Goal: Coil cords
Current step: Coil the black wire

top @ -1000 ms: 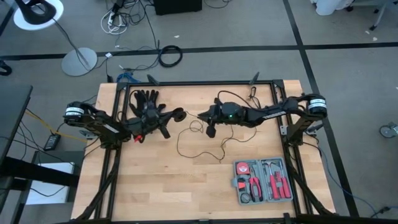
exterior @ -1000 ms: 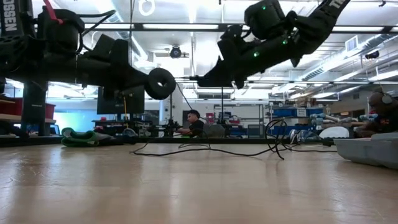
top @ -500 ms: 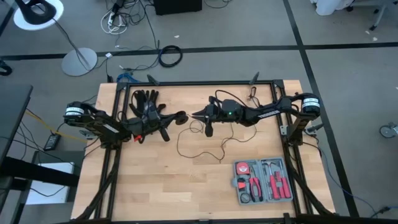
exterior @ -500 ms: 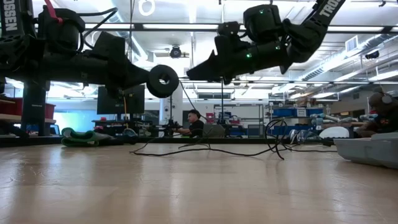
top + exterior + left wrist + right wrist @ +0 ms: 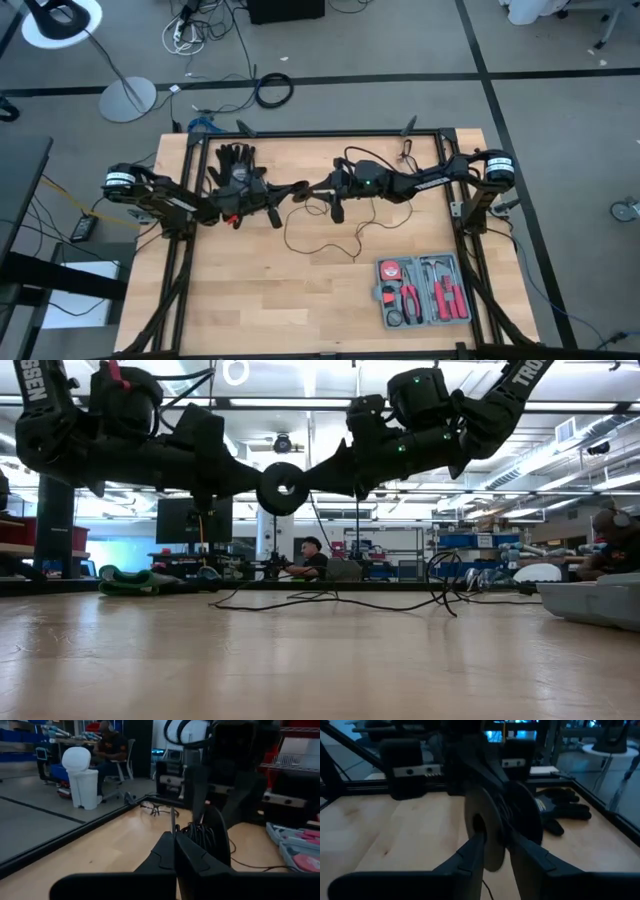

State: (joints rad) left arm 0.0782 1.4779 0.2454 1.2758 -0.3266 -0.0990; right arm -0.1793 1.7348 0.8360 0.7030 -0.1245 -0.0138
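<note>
Cord disc half-hidden between both jaws.

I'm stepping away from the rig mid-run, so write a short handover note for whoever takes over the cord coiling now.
Left gripper: shut on the black disc, held up over the table's middle.
Right gripper: fingers apart, straddling the disc's rim from the opposite side.
Wire: hangs from the disc and lies in loose loops on the table.
Done: disc lifted; some turns appear wound on it.
Left: wind in the remaining wire.
</note>
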